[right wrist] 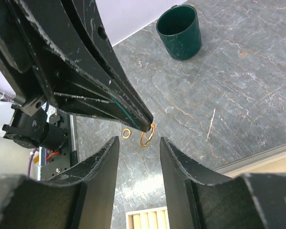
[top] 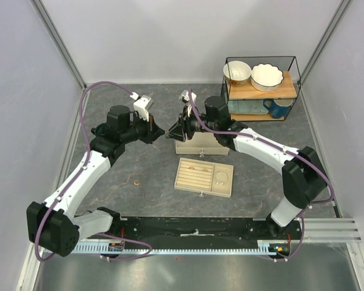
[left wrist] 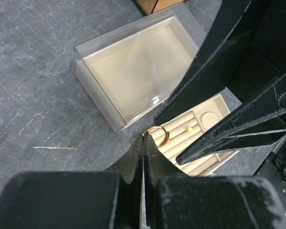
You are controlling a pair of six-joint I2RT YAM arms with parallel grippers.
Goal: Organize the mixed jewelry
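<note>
A small gold ring [right wrist: 147, 135] hangs in the air, pinched at the tips of my left gripper [left wrist: 144, 140], which is shut on it. The same ring [left wrist: 159, 133] shows just past the left fingertips, above the beige slotted tray [left wrist: 202, 125]. My right gripper [right wrist: 139, 143] faces the left one and stands open, one finger on each side of the ring without touching it. In the top view the two grippers, left [top: 162, 132] and right [top: 169, 136], meet tip to tip above the table. A second tiny gold ring [right wrist: 126, 132] lies on the table [top: 136, 182].
The slotted tray [top: 204, 188] sits at the table's middle front, with two small gold pieces [left wrist: 190, 129] in its slots. A clear-lidded box [left wrist: 138, 71] stands behind it. A wire shelf [top: 261, 91] with bowls is at the back right. A green mug [right wrist: 178, 31] stands on the table.
</note>
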